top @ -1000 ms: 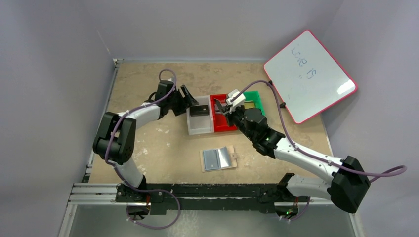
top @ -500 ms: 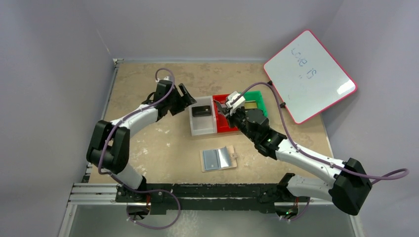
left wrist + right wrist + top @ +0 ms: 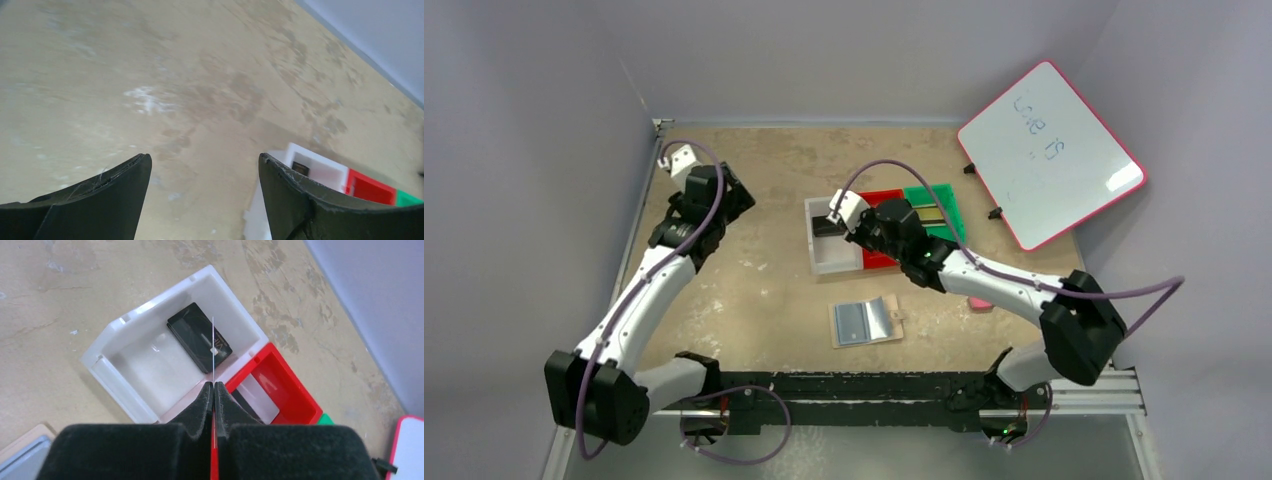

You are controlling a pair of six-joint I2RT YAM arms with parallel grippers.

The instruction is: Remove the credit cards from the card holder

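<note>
Left claw [image 3: 202, 157]: fingers wide apart, holding nothing, over the table [image 3: 150, 60] well left of the white bin [image 3: 829, 257].
Right claw [image 3: 214, 385]: pinched shut on a pale card [image 3: 213, 350] seen edge-on, above the white bin's far right part.
Black card [image 3: 200, 337]: flat inside the white bin.
Wallet [image 3: 864, 322]: lying open, on the near side of the white bin.

Card holder [image 3: 865, 322] open flat — black card [image 3: 199, 337] binned, thin card [image 3: 213, 355] gripped.
</note>
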